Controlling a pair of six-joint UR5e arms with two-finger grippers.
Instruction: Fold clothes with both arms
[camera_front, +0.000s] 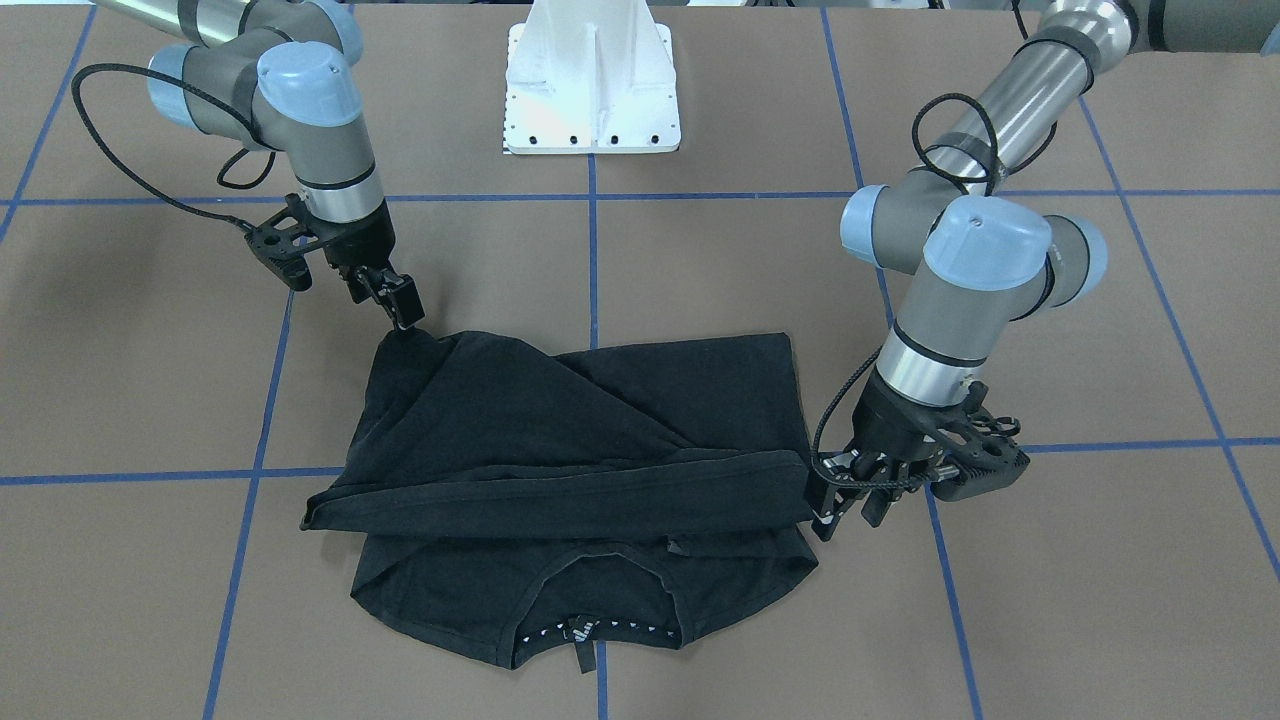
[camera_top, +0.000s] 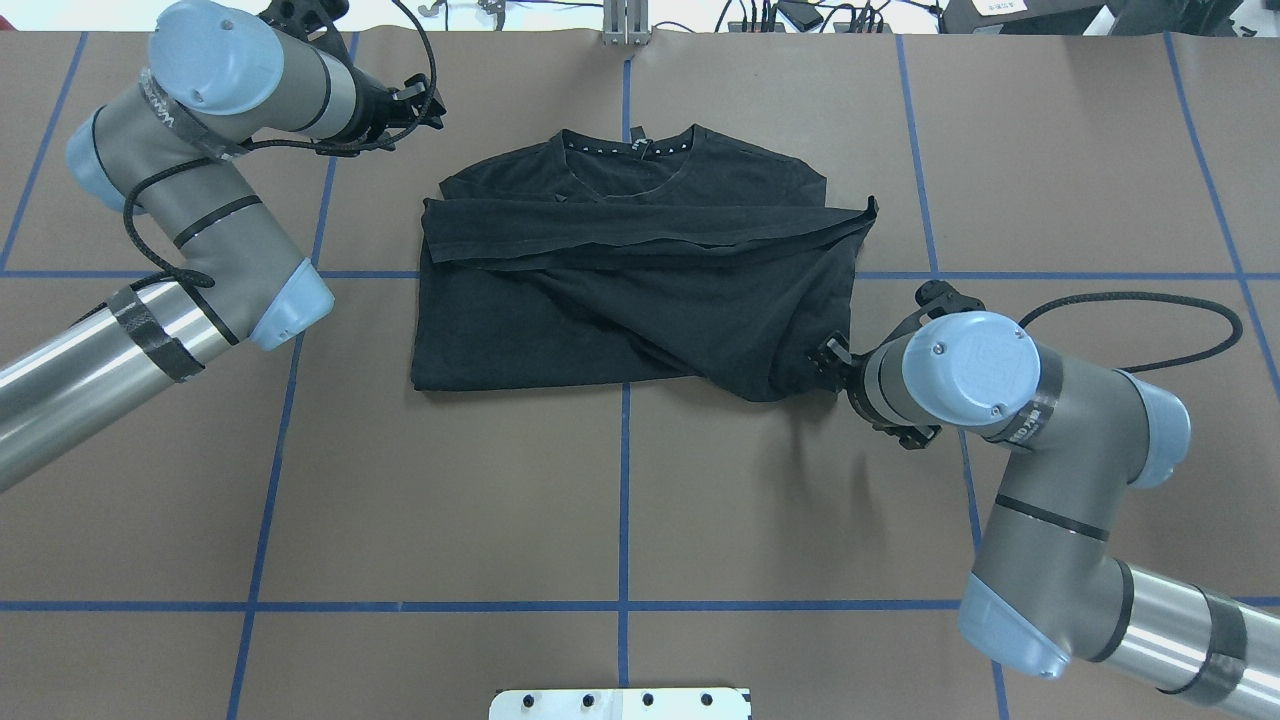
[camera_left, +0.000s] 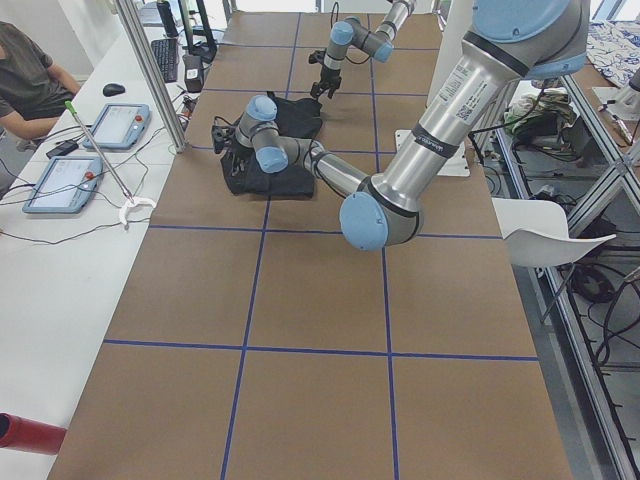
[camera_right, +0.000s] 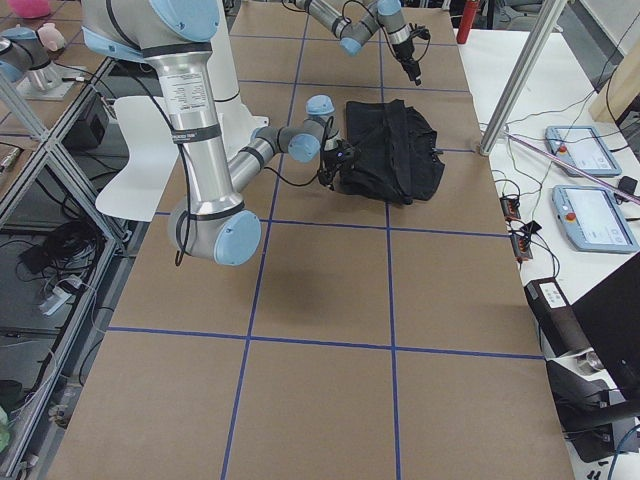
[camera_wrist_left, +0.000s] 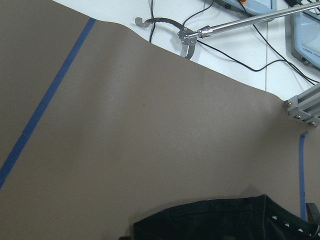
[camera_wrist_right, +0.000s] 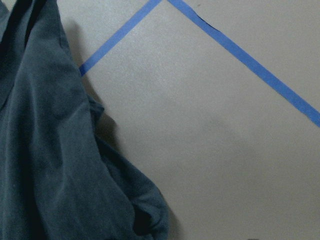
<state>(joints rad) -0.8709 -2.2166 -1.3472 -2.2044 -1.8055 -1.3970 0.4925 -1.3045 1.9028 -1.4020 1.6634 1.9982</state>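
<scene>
**Black T-shirt part-folded: no corner gripped, both sides free**

In the front-facing view, the right gripper (camera_front: 403, 310) is seen open at the upper-left corner of the black T-shirt (camera_front: 600, 430). It is placed there, seemingly so that this side can be carried towards the collar (camera_front: 590, 625) at lower centre. The left gripper (camera_front: 848, 508), its fingers judged apart and holding nothing, is placed just beside the right end of the hem band (camera_front: 560, 480) laid across the garment. The shirt is spread mid-frame on the brown table (camera_front: 700, 290), and the fold is judged unfinished.
</scene>
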